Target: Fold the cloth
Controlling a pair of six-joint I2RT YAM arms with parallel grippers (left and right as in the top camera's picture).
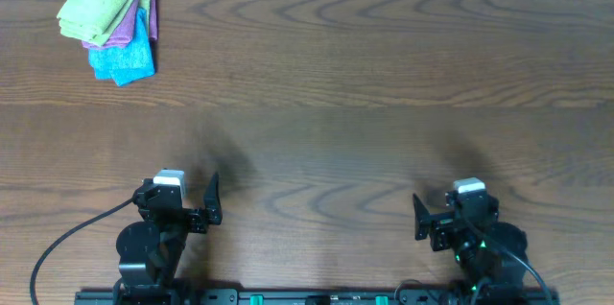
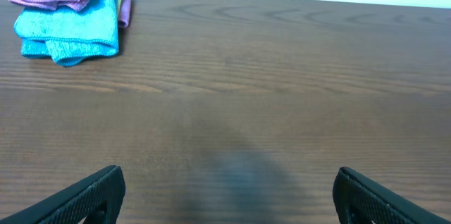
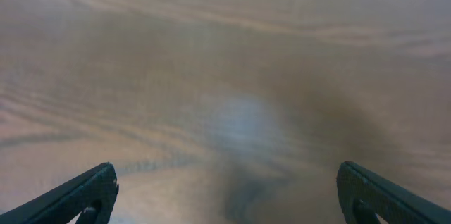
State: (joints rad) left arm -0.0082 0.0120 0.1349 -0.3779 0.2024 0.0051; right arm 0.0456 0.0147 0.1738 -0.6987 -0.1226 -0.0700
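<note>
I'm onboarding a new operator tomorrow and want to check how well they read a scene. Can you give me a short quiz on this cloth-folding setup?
1. True or false: the left gripper is holding the yellow-green cloth.
2. Which cloth lies on top of the other two? A) purple cloth B) blue cloth C) yellow-green cloth
3. Fill in: seen from the robot's side, the three cloths lie at the far ___ corner of the table.

Key: 1 false, since its fingers stand open and empty, well away from the cloths. 2 C. 3 left.
</note>
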